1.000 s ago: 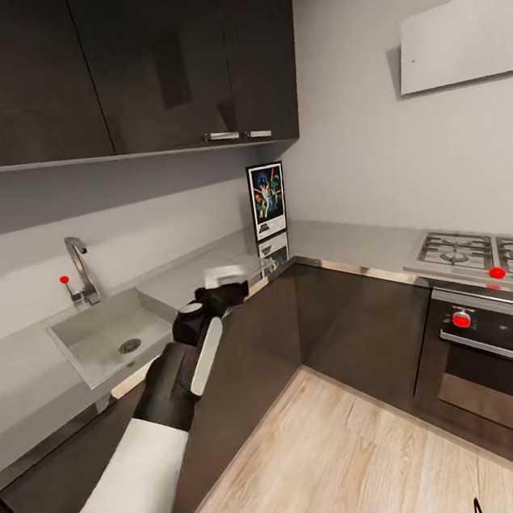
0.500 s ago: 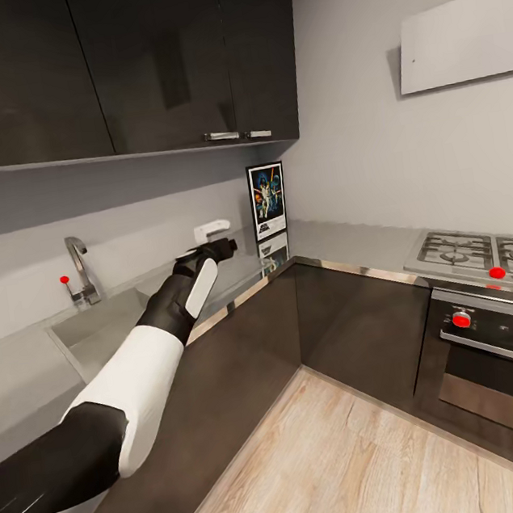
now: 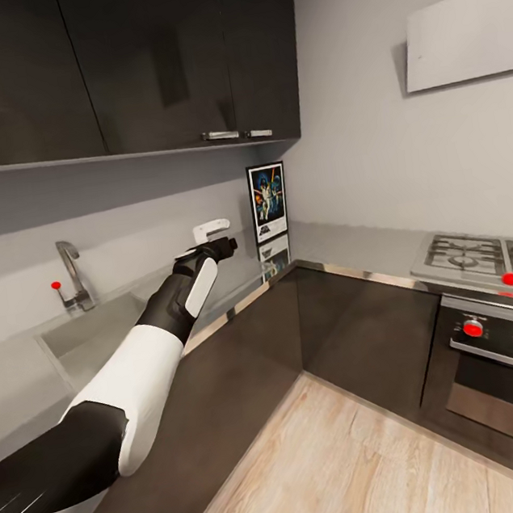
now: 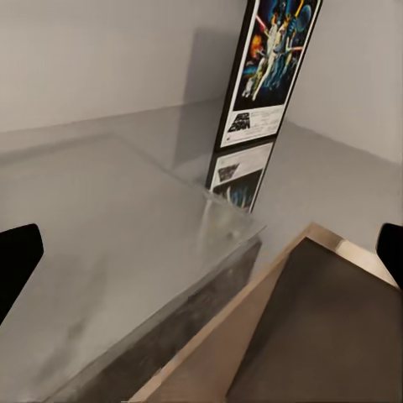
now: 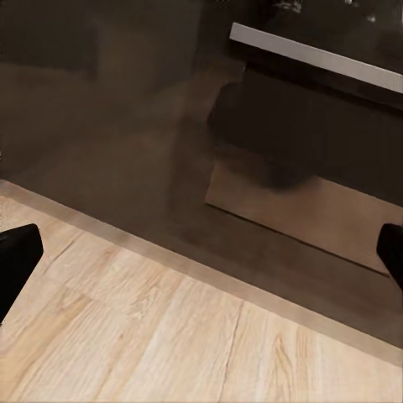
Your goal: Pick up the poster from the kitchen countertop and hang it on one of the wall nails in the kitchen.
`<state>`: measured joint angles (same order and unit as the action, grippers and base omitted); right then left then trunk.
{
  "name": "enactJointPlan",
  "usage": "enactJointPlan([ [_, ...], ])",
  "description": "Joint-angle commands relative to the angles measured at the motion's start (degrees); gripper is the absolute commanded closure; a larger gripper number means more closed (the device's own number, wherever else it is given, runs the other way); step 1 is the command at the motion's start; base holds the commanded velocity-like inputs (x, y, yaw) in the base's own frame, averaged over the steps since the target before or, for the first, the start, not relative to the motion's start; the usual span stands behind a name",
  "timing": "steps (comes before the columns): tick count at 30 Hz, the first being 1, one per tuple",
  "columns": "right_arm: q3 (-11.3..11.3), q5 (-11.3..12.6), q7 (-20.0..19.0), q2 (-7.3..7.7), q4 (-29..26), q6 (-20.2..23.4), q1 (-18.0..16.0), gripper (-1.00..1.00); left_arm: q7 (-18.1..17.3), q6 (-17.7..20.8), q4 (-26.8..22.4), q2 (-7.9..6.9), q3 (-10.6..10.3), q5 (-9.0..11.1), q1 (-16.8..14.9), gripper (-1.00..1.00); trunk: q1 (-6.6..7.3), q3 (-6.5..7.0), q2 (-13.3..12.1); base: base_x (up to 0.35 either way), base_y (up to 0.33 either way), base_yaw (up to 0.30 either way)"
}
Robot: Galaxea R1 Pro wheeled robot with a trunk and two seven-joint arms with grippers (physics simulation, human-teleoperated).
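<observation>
Kitchen corner, grey L-shaped surface (image 3: 345,248) over dark cabinets. Nearest, the sink (image 3: 88,337) is seen empty. Beyond it, the left gripper (image 3: 215,238) is held above the surface, jaws spread, nothing between them. Farthest, the poster (image 3: 269,201) stands upright in the surface's inner corner against the wall. It is judged light, stiff and thin; best pinched at a side frame edge.

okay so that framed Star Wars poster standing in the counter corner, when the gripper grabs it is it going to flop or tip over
The black-framed, white-bordered Star Wars poster probably stays stiff: its edges look straight. Standing upright on its narrow bottom edge on the glossy grey countertop, it may tip or slide if nudged. It looks thin, so likely light. The open left gripper is short of it.
</observation>
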<state>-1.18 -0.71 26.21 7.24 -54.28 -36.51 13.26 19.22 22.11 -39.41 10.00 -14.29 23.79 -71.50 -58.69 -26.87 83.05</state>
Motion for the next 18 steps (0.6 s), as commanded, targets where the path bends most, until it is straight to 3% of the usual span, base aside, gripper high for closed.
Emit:
enactJointPlan([
  [1,-0.24,-0.08,0.34,0.05,-0.04,0.00,0.01,-1.00,0.49,0.13,-0.06,0.00,-0.15,0.55,-0.04,-1.00,-0.04,-0.05,0.03,0.319,0.000,0.000],
  [5,-1.95,-0.08,0.33,0.06,0.90,0.02,0.01,-1.00,0.48,0.13,-0.06,0.00,-0.16,0.55,-0.04,-1.00,-0.04,-0.05,0.03,0.328,0.000,0.000],
  [7,-4.18,-0.82,0.38,0.06,2.01,0.03,0.01,-1.00,0.47,0.20,-0.06,0.00,-0.20,0.55,-0.05,-1.00,-0.04,-0.05,0.03,0.333,0.000,0.000],
  [13,-5.03,-5.49,0.48,0.00,2.58,-0.11,0.01,-1.00,0.47,0.28,-0.06,0.00,-0.21,0.55,-0.05,-1.00,-0.04,-0.05,0.03,0.335,0.000,0.000],
  [18,-5.04,-6.48,0.51,-0.02,2.62,-0.14,0.01,-1.00,0.47,0.30,-0.06,0.00,-0.16,0.55,-0.05,-1.00,-0.04,-0.05,0.03,0.335,0.000,0.000],
])
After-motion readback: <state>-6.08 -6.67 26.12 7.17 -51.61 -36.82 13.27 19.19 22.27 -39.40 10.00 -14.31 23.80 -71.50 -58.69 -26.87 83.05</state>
